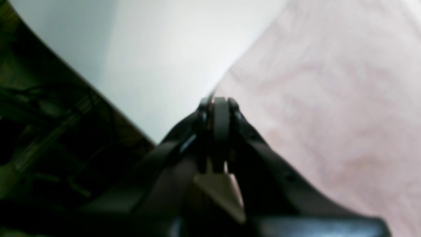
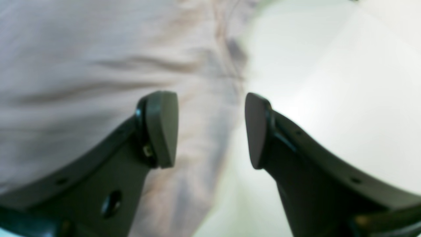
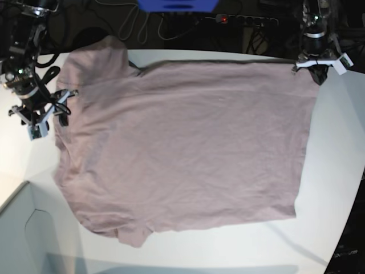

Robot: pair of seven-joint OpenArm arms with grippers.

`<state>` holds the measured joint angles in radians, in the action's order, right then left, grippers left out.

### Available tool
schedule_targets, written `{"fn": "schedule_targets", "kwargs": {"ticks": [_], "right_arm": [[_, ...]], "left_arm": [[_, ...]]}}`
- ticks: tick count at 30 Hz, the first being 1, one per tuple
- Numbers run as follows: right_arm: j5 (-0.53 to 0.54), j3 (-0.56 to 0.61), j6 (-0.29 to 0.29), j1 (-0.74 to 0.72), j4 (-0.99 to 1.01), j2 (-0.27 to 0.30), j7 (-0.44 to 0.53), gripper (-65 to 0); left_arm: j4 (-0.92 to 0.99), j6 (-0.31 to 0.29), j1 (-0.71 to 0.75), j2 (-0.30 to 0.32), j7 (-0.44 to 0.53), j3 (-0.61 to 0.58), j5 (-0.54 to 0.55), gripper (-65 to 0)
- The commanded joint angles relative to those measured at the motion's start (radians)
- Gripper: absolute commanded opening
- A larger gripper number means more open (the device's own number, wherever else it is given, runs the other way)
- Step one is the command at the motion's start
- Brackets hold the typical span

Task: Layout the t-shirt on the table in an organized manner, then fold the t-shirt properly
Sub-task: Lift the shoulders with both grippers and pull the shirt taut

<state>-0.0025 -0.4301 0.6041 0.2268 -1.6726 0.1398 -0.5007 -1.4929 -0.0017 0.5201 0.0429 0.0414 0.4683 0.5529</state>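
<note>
Mauve cotton t-shirt (image 3: 182, 142), spread nearly flat across white table (image 3: 336, 171); long axis running between the two claws, hem end toward left gripper (image 1: 217, 102), collar-and-sleeve end toward right gripper (image 2: 210, 130).

Left gripper: clenched on a hem corner of the shirt, cloth edge pinched between the pads; remainder of shirt lying off to one side of the claw, bare table to the other, table rim and dark floor clutter just behind.

Right gripper: released, jaws standing wide, nothing between them; low over the shirt's side edge, one fingertip above cloth, the other above table. Contact with cloth not determinable.

Judgement: layout stage, folding not begun; right claw nearer the rumpled sleeve, likely next to close on that edge.

Surroundings: cables (image 3: 137, 25) and blue object (image 3: 177, 4) beyond the far table edge; pale corner piece (image 3: 23, 240) beside right claw's end. Nothing obstructing.
</note>
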Motion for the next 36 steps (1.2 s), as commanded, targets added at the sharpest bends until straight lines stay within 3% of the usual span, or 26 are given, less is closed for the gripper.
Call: {"fn": "schedule_targets", "kwargs": {"ticks": [1,6,11,27,30,33,36], "right_arm": [[0.008,-0.016,0.0,0.035,-0.039,0.001,0.017,-32.6],[0.008,-0.032,0.0,0.168,-0.039,-0.078,0.017,-32.8],[0.008,-0.114,0.0,0.191,0.03,-0.138,0.018,-32.6],[0.009,-0.115,0.001,0.211,0.134,-0.147,0.02,-33.9],[0.009,-0.066,0.003,0.216,0.134,-0.147,0.021,-43.8],[0.009,-0.032,0.003,0.222,0.124,-0.147,0.018,-65.0],[0.014,-0.032,0.003,0.25,0.104,-0.148,0.021,-64.7]], "left_arm": [[-0.018,-0.004,0.008,0.012,0.024,0.014,0.011,-64.8],[-0.013,-0.004,0.001,0.022,0.024,0.034,0.026,-64.8],[-0.013,-0.004,-0.022,0.036,0.024,0.034,0.031,-64.8],[-0.008,-0.004,-0.047,0.036,0.024,0.034,0.022,-64.8],[0.015,-0.004,-0.051,0.036,0.024,0.034,0.022,-64.8],[0.024,-0.004,-0.064,0.036,0.024,0.034,0.022,-64.8],[0.019,-0.004,-0.061,0.038,0.024,0.034,0.022,-64.8]]}}
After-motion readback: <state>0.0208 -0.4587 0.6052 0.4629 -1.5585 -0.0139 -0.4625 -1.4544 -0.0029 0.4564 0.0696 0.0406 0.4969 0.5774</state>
